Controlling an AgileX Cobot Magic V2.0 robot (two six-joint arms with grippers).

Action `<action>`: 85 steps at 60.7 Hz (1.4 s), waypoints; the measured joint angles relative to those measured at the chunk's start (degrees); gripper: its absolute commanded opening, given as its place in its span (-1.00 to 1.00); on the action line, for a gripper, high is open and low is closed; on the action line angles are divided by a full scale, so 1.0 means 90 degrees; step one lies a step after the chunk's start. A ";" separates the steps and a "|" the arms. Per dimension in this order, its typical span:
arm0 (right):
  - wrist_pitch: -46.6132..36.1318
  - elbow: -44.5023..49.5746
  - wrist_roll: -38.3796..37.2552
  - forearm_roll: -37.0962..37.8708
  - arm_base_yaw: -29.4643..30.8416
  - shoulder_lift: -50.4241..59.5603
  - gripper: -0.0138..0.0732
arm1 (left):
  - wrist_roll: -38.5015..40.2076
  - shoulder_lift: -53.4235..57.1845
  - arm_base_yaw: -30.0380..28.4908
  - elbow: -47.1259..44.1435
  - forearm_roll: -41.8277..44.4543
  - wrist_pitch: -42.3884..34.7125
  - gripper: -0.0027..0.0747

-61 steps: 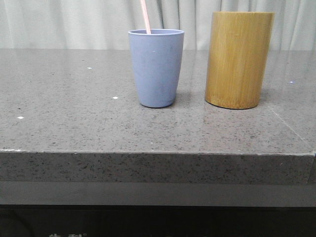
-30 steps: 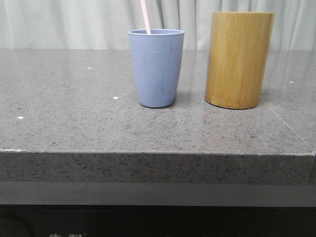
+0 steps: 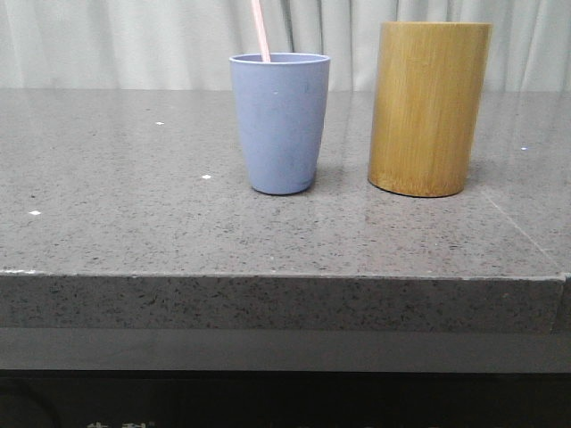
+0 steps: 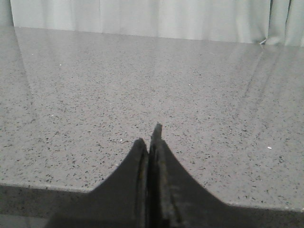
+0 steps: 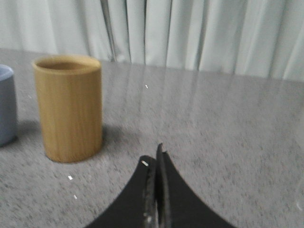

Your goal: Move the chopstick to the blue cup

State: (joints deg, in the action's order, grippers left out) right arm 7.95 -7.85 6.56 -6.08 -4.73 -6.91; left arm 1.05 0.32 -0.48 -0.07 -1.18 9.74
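A pale pink chopstick (image 3: 260, 29) stands in the light-blue cup (image 3: 280, 123) at the middle of the grey stone table (image 3: 134, 223); only its top end shows above the rim. The tan bamboo holder (image 3: 429, 109) stands just right of the cup. No gripper shows in the front view. My left gripper (image 4: 150, 137) is shut and empty over bare table. My right gripper (image 5: 154, 156) is shut and empty, low over the table, apart from the bamboo holder (image 5: 68, 108). The cup's edge (image 5: 6, 104) shows beside the holder.
Pale curtains (image 3: 134, 40) hang behind the table. The table's front edge (image 3: 285, 276) runs across the front view. Small white specks (image 3: 206, 176) lie on the table left of the cup.
The front view has shifted a few pixels, so the cup and holder sit slightly further left. The chopstick stays in the cup.
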 measured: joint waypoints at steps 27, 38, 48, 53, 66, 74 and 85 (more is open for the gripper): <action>0.0039 0.1050 -0.0011 -0.0271 0.0211 0.0827 -0.96 | 0.0000 0.0000 0.0000 0.0000 -0.0011 -0.0015 -0.98; 0.0039 0.1050 -0.0011 -0.0285 0.0227 0.0827 -0.96 | 0.0000 0.0000 0.0000 0.0000 -0.0011 -0.0015 -0.98; 0.0039 0.1050 -0.0011 -0.0285 0.0227 0.0835 -0.96 | 0.0000 0.0000 0.0000 0.0000 -0.0011 -0.0015 -0.98; 0.0039 0.1050 -0.0011 -0.0285 0.0227 0.0835 -0.96 | 0.0000 0.0000 0.0000 0.0000 -0.0011 -0.0015 -0.98; 0.0039 0.1050 -0.0025 -0.0285 0.0227 0.0835 -0.96 | 0.0000 0.0000 0.0000 0.0000 -0.0011 -0.0015 -0.98; 0.0039 0.1050 -0.0025 -0.0285 0.0227 0.0835 -0.96 | 0.0000 0.0000 0.0000 0.0000 -0.0011 -0.0015 -0.98; 0.0039 0.1050 -0.0025 -0.0285 0.0227 0.0835 -0.96 | 0.0000 0.0000 0.0000 0.0000 -0.0011 -0.0015 -0.98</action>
State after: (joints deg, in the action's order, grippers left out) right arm 8.31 1.60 6.33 -8.65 -2.68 0.61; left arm 1.05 0.32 -0.48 -0.07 -1.27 9.60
